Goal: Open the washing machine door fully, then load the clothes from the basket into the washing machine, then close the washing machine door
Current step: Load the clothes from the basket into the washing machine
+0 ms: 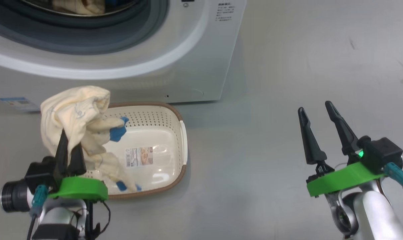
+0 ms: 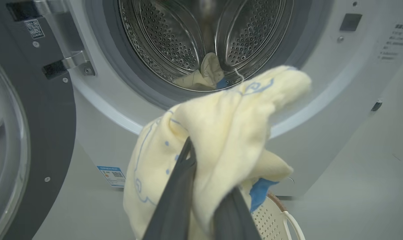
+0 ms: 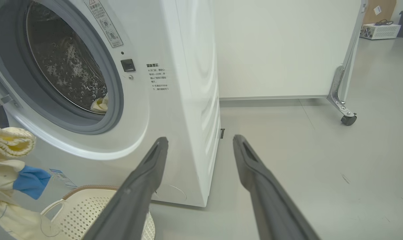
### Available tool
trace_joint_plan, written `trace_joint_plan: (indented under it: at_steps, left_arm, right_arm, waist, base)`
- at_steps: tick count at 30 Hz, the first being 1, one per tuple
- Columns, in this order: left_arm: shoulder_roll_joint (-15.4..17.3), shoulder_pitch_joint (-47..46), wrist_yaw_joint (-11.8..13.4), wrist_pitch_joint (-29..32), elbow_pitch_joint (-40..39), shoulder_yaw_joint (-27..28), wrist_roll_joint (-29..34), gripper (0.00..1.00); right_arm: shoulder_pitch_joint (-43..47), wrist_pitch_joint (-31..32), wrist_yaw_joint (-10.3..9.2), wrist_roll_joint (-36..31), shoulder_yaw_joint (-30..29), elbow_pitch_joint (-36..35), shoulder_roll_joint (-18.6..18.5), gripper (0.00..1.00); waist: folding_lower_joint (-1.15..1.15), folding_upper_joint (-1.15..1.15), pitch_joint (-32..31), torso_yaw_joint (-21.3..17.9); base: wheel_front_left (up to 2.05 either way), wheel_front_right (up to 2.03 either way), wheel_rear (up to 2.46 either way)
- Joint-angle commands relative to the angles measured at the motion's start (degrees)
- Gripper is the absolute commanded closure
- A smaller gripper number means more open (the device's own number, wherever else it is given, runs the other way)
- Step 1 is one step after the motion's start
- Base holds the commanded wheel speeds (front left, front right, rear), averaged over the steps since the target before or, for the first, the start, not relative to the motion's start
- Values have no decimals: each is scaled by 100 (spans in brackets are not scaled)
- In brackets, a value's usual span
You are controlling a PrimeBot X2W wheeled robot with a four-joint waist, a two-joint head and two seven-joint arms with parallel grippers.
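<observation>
Head view: I'm counting one washing machine [image 1: 194, 50], one basket [image 1: 174, 111] and two grippers, the left gripper [image 1: 70, 140] and the right gripper [image 1: 315, 107]. The basket is sitting on the floor [image 1: 288, 66] just in front of the machine, with one label [image 1: 139, 156] lying on its bottom. Left wrist view is adding one door [image 2: 51, 126], hanging swung out on the hinge side and leaving the drum [image 2: 168, 40] mouth uncovered. For the clothes [image 1: 74, 110] I'm seeing one cream-yellow bundle with blue patches, plus one separate cream piece [image 2: 205, 75] lying at the bottom of the drum. One blue-white sticker [image 2: 111, 176] is showing low on the machine's front.

The left gripper is pinching the bundle, fingers nearly together, with fabric between them and draping over both. The bundle is hanging lifted over the basket's left end, below the drum mouth. Its lower tail is trailing down into the basket.

The right gripper is standing spread wide, holding and touching nothing. It is hovering over bare floor, well to the right of basket and machine. Right wrist view is looking along those spread fingers at the machine's right front corner.
</observation>
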Motion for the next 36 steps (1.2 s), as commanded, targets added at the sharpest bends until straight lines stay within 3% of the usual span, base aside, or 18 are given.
trace_joint_plan:
  at_steps: [1, 15, 36]
  left_arm:
    - [106, 143, 66, -81, -411, 254, 103, 100]
    - [190, 1209, 262, 285, -1305, 114, 118, 100]
    - [206, 1589, 458, 437, -1494, 38, 61, 100]
  right_arm:
    - [113, 52, 24, -8, 111, -214, -27, 0]
    - [830, 301, 24, -14, 106, -440, -27, 0]
    - [1123, 537, 24, -20, 191, -672, -27, 0]
  waist:
    - [1, -1, -490, 15]
    - [1, -1, -1388, 36]
    - [1, -1, -1774, 146]
  base:
    - [0, 0, 0]
    - [0, 0, 0]
    - [0, 0, 0]
